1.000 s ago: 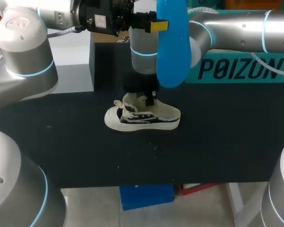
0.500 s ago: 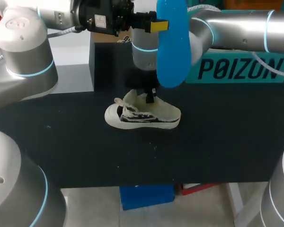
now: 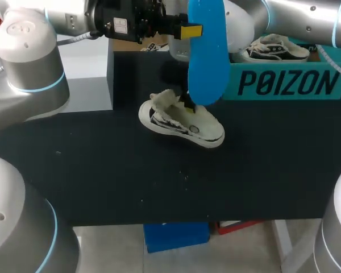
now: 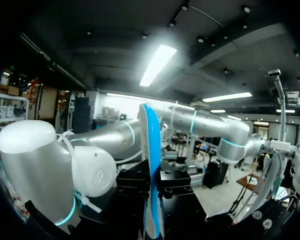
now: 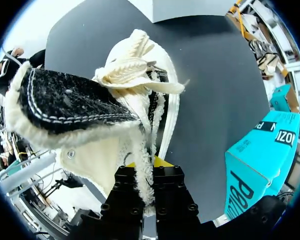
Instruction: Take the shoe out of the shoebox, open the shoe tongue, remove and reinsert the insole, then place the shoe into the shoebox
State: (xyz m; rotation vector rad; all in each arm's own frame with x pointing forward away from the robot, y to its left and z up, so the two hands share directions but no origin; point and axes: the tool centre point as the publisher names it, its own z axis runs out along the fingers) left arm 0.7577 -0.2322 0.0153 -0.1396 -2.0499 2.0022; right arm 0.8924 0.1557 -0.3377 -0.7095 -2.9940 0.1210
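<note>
Left gripper [image 3: 188,31] clamped on the blue insole [image 3: 207,57], which stands upright over the far middle | shoe [image 3: 179,122] tilted over the black table [image 3: 102,170] | right gripper [image 5: 149,165] pinched tight on the shoe's fleecy collar | teal shoebox [image 3: 284,82] far right.

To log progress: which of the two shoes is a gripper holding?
The shoe outside the shoebox, in the right gripper; the other shoe lies inside it.
</note>
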